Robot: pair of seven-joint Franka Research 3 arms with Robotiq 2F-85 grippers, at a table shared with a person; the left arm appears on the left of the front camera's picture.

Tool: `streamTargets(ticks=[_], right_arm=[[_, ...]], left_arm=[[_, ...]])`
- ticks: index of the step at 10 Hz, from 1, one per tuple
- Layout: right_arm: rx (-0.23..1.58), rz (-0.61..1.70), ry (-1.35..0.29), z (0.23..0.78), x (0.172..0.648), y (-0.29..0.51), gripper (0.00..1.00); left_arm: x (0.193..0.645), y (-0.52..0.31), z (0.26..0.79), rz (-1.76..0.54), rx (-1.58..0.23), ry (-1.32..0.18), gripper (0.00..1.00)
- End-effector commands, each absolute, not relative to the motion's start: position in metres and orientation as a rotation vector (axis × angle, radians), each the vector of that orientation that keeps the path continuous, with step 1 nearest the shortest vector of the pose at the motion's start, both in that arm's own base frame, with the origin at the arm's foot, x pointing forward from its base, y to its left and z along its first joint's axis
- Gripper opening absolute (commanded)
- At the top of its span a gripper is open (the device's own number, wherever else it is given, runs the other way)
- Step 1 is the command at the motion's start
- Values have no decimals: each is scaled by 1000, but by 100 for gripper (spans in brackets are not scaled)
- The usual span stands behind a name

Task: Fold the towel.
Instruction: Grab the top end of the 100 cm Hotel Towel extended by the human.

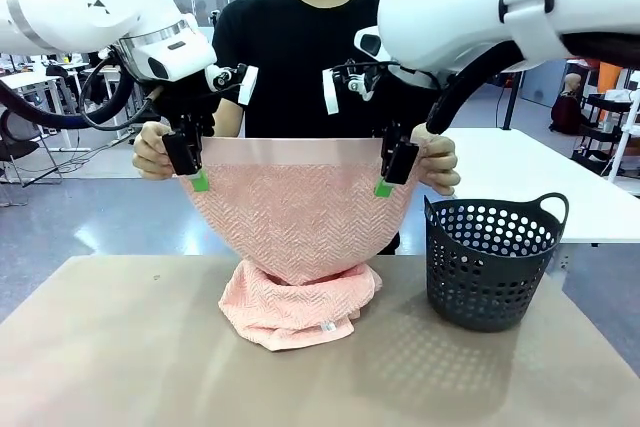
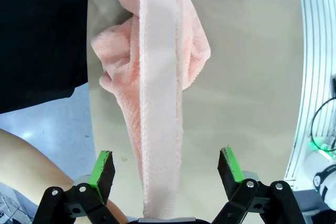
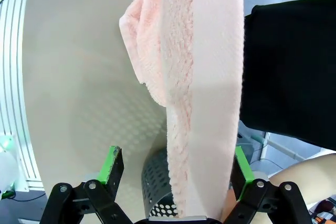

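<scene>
While its lower part lies bunched on the surface (image 1: pixel 120 347), the towel (image 1: pixel 300 217) hangs spread out above it. Its plain top band (image 1: pixel 300 151) is stretched level in front of a person in a black shirt. A small white tag (image 1: pixel 327 326) shows on the heap at the near side.

The person's hand at the left corner (image 1: pixel 152 152) and the person's hand at the right corner (image 1: pixel 438 159) pinch the top corners.

Just inside those corners, the left robot hand (image 1: pixel 195 172) and the right robot hand (image 1: pixel 388 179) point down over the top edge.

In the left wrist view the left robot hand (image 2: pixel 167 163) stands wide, and the towel (image 2: pixel 160 103) runs between its green pads (image 2: pixel 102 166), apart from both.

In the right wrist view the right robot hand (image 3: pixel 176 163) is also spread wide. Here the towel (image 3: pixel 202 93) passes close by one pad (image 3: pixel 240 165), and I cannot tell whether they touch.

A dark perforated basket (image 1: pixel 495 262) stands on the surface to the right, apart from the heap.
</scene>
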State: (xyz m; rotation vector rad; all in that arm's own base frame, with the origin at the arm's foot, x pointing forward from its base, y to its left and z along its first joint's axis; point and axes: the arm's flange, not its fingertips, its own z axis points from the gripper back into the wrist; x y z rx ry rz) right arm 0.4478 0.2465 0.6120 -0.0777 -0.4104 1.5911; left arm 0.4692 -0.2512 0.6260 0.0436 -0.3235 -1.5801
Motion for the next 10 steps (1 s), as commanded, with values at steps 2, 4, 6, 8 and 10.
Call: streamTargets(ticks=[2,4,6,8,10], right_arm=[[-139,1549,-408,610,454,254,53],[-126,1543,-408,611,455,255,0],[-114,1515,-374,609,459,254,0],[-106,1511,-365,610,461,255,2],[-107,1515,-363,610,462,257,0]], left_arm=[[472,-246,625,-1573,24,-353,41],[471,-246,625,-1585,24,-340,0],[469,-247,627,-1595,37,-334,0],[470,-246,630,-1594,37,-334,0],[472,-245,629,-1595,32,-326,0]])
